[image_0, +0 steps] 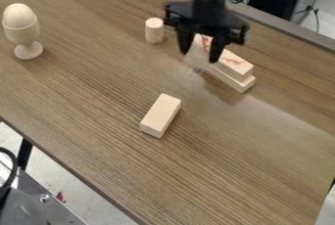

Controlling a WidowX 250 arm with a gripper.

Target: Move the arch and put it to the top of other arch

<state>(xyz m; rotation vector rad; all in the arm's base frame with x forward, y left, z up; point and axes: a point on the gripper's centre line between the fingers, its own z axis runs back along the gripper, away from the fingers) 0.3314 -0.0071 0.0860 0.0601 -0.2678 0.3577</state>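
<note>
The gripper [200, 56] hangs over the upper middle of the table in the camera view, its two fingers spread apart and pointing down. Just right of and behind it, two pale wooden pieces lie one on the other. The upper piece [233, 63] has red marks on top, and the lower piece [237, 83] sticks out along its front side. Their far left ends are partly hidden by the fingers. A blurred pale patch shows between the fingers; whether it belongs to these pieces I cannot tell. No arch shape can be clearly made out.
On the brown table [91, 101], a plain wooden block [161, 115] lies near the middle. A small wooden cylinder [154, 30] stands left of the gripper. At the upper left, a wooden egg [19, 15] sits in an egg cup [27, 43].
</note>
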